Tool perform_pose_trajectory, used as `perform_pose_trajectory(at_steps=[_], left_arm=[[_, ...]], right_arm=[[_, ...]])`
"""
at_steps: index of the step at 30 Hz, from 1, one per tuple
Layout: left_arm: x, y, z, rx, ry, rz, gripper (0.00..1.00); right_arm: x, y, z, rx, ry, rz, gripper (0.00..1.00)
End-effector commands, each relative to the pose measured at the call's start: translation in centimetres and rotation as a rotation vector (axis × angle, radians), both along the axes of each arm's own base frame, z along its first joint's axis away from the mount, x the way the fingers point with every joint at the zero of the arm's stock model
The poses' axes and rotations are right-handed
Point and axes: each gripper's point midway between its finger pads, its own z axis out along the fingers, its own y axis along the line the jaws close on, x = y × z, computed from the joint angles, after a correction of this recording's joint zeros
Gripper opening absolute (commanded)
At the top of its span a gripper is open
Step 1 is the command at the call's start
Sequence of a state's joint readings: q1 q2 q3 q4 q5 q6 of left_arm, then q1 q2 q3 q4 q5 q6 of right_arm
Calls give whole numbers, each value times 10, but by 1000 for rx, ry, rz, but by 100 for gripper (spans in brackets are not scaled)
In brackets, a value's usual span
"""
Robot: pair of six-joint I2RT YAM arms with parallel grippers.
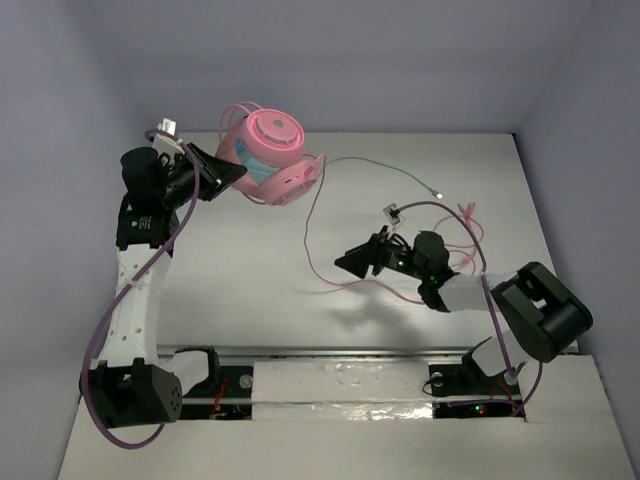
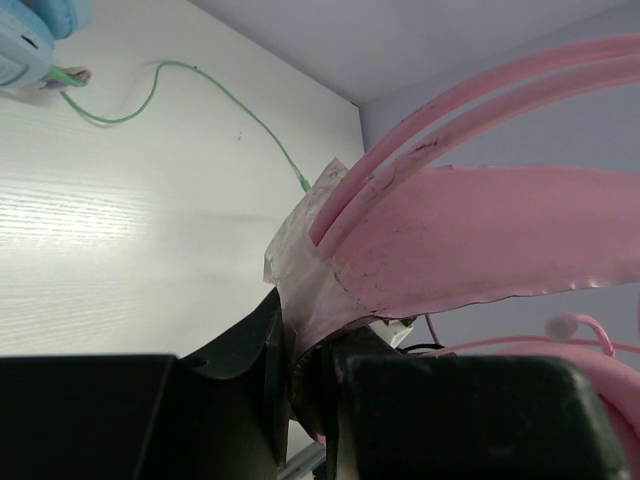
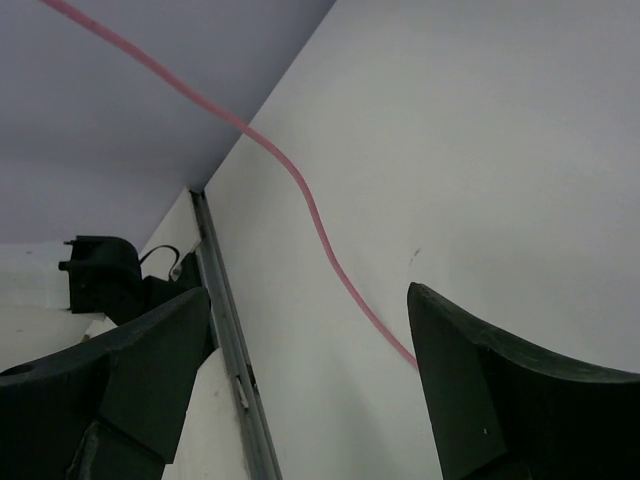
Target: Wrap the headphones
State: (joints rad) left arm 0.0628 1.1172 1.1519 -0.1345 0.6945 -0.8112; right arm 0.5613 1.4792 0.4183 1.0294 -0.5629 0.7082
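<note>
left gripper (image 1: 228,172) is clamped tight on the headband of the pink headphones (image 1: 275,140), which sit right at its fingertips. right gripper (image 3: 310,385) stands wide, holding nothing. one pink cable (image 3: 300,195) runs ahead of it, vanishing behind one finger. one blue headphones (image 2: 30,40), one green cable (image 2: 200,80).

White bench (image 1: 250,270) with a faint wood grain, enclosed by plain pale violet-grey walls: back wall (image 1: 400,60), left wall (image 1: 45,200), right wall (image 1: 590,140). A dark metal rail (image 1: 330,352) borders the near edge. Even light; soft shadows fall on the bench.
</note>
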Motion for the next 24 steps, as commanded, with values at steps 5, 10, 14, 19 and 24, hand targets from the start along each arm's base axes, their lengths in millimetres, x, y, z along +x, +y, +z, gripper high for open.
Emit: perform_pose_trajectory(at_steps=[5, 10, 14, 19, 24], left_arm=[[-10, 1, 30, -16, -79, 18, 0], [-8, 2, 31, -14, -82, 30, 0], [-1, 6, 24, -17, -66, 55, 0], [13, 19, 2, -19, -24, 154, 0], [27, 37, -31, -42, 11, 308, 0]], right_arm=[[12, 42, 3, 9, -72, 98, 86], [-2, 81, -34, -27, -5, 173, 86], [8, 85, -45, -39, 22, 102, 63], [3, 86, -48, -22, 63, 98, 7], [-21, 103, -61, -143, 137, 103, 0]])
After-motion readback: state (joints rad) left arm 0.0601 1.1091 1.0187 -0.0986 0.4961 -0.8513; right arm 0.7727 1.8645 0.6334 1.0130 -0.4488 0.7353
